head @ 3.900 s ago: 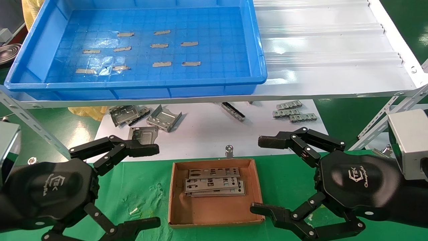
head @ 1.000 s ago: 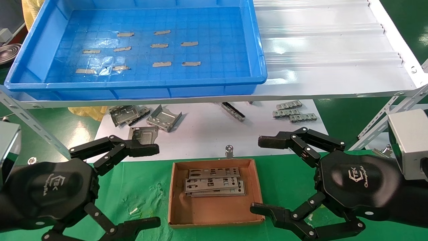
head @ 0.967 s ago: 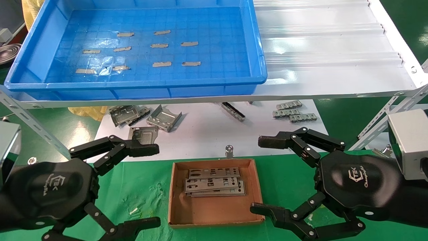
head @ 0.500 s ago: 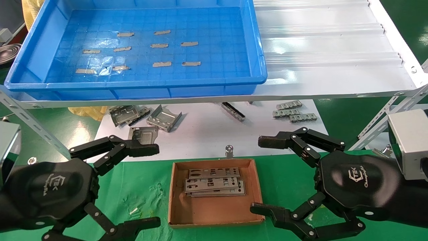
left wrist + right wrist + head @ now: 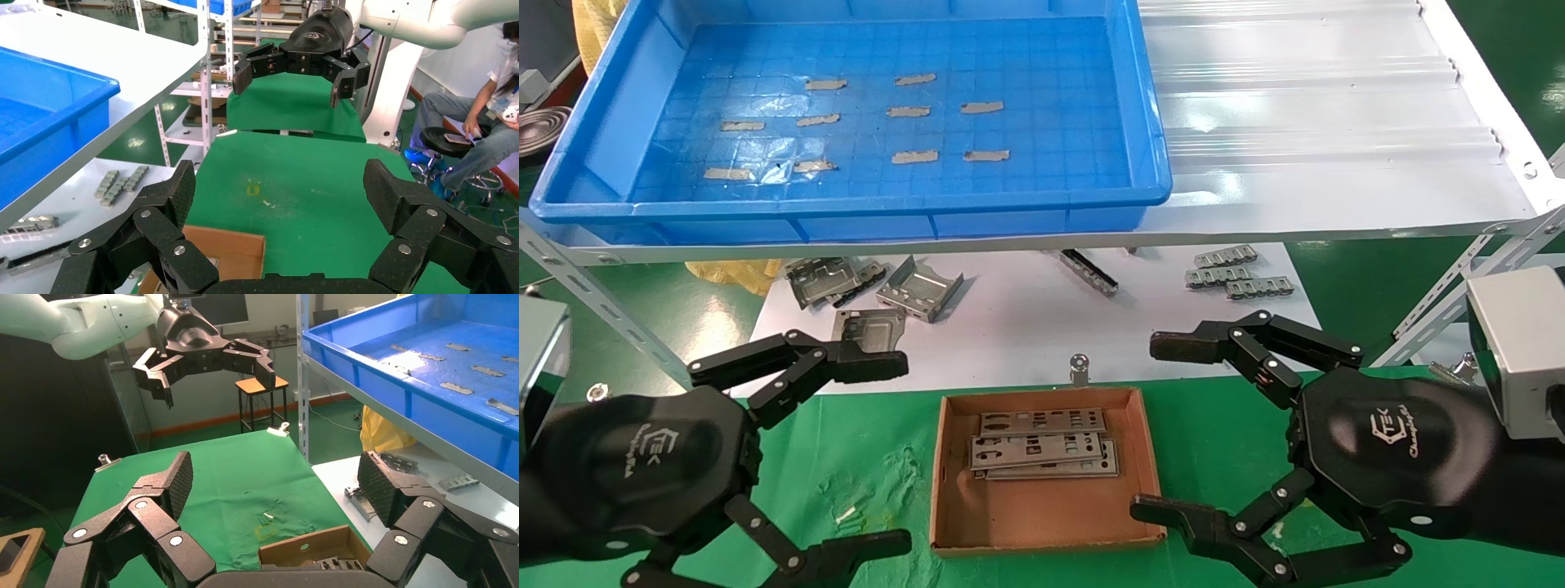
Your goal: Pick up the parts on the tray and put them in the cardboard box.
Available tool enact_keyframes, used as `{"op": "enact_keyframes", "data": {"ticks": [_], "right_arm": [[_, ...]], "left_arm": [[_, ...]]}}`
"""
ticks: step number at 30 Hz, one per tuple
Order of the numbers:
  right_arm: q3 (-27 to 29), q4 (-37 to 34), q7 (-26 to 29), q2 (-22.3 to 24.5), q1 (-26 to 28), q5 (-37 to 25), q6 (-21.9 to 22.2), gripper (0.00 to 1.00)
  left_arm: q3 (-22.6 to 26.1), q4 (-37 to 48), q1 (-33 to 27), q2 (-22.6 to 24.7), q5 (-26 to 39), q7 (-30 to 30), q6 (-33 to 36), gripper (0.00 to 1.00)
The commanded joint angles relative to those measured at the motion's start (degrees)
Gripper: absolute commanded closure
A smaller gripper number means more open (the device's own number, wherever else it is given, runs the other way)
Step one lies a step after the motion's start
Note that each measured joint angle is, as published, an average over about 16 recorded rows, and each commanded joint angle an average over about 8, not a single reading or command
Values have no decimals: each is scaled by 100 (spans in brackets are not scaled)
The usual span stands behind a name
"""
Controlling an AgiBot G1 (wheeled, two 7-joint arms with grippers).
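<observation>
Both arms sit low at the bottom corners of the head view, palms facing inward toward each other across the cardboard box (image 5: 1046, 469). The left claw (image 5: 878, 453) occupies the lower left of the frame with its two black fingers spread wide, one finger reaching toward the middle of the frame and the other lying along the bottom edge; nothing is between them. The right claw (image 5: 1160, 429) mirrors it in the lower right, likewise spread wide and holding nothing, its lower fingertip just beside the box's near right corner. The box rests on the green counter (image 5: 870, 465) at lower centre, and the parts (image 5: 1042, 445) lie flat inside it, stacked loosely in its far half. The tray (image 5: 928, 212) fills the upper left of the frame on a white shelf (image 5: 1320, 122); its gridded floor carries only small grey tape strips (image 5: 915, 155). Below the shelf, on a white sheet, lie bent metal brackets (image 5: 919, 290) at centre left and a few small punched pieces (image 5: 1238, 273) to the right.
</observation>
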Motion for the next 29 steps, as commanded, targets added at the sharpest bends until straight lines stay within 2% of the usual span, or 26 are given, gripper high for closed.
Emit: {"op": "enact_keyframes", "data": {"ticks": [1, 29], "right_arm": [[0, 0, 0, 0, 0, 0, 0, 0], [0, 0, 0, 0, 0, 0, 0, 0]], "left_arm": [[0, 0, 0, 0, 0, 0, 0, 0], [0, 0, 0, 0, 0, 0, 0, 0]]}}
